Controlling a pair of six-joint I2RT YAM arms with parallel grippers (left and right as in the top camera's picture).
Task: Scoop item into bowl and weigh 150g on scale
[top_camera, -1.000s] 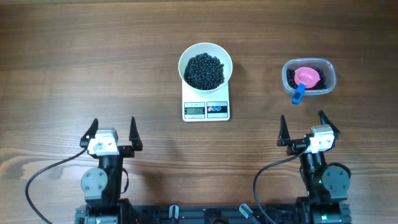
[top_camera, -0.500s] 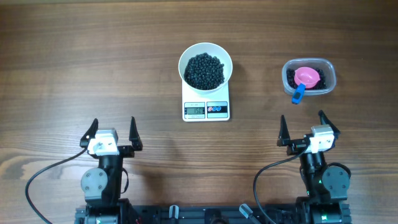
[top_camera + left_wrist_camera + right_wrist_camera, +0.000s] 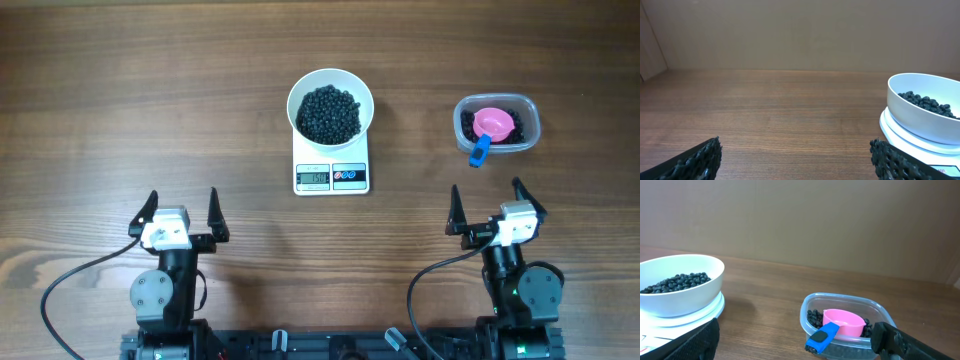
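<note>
The white bowl [image 3: 331, 110] stands on the white scale [image 3: 331, 172] at the table's centre, filled with a dark pile of black pellets, the item [image 3: 330, 112]. From the left wrist the bowl [image 3: 920, 107] shows at the right; from the right wrist the bowl [image 3: 677, 297] sits at the left. More pellets lie in a clear tub [image 3: 497, 123] at the right, under a pink scoop [image 3: 493, 124] with a blue handle [image 3: 480, 150]. My left gripper [image 3: 181, 212] and right gripper [image 3: 486, 205] both stand open and empty near the front edge, well apart from everything.
The clear tub [image 3: 850, 325] with the pink scoop [image 3: 842, 322] lies just ahead of the right gripper. Black cables trail from both arm bases along the front edge. A plain brown wall closes the far side of the wooden table [image 3: 150, 100].
</note>
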